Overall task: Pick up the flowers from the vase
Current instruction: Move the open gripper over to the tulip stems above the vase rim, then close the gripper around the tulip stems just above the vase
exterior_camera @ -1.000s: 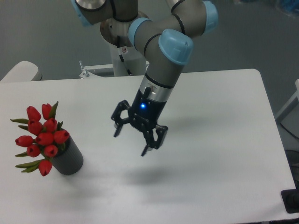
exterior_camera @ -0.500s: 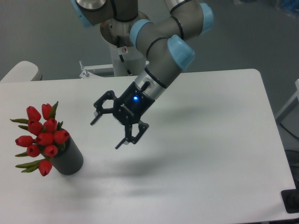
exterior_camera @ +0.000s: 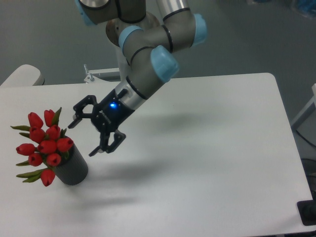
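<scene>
ten red flowers (exterior_camera: 43,148) in one vase (exterior_camera: 73,168); gripper (exterior_camera: 81,138) nearby, jaws spread apart, holding nothing.

One fixed camera, high, facing the arm's base, table (exterior_camera: 237,148) below (mid-range)

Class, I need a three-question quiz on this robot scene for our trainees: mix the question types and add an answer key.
1. True or false: the gripper is already shut on the tulips.
2. Where do the tulips stand? A) in the dark grey vase B) flat on the white table C) between the gripper's fingers
3. Fill in: seen from the camera, the open gripper hangs to the ____ of the tulips.

Key:
1. False. Its fingers are spread and apart from the buds.
2. A
3. right
</scene>
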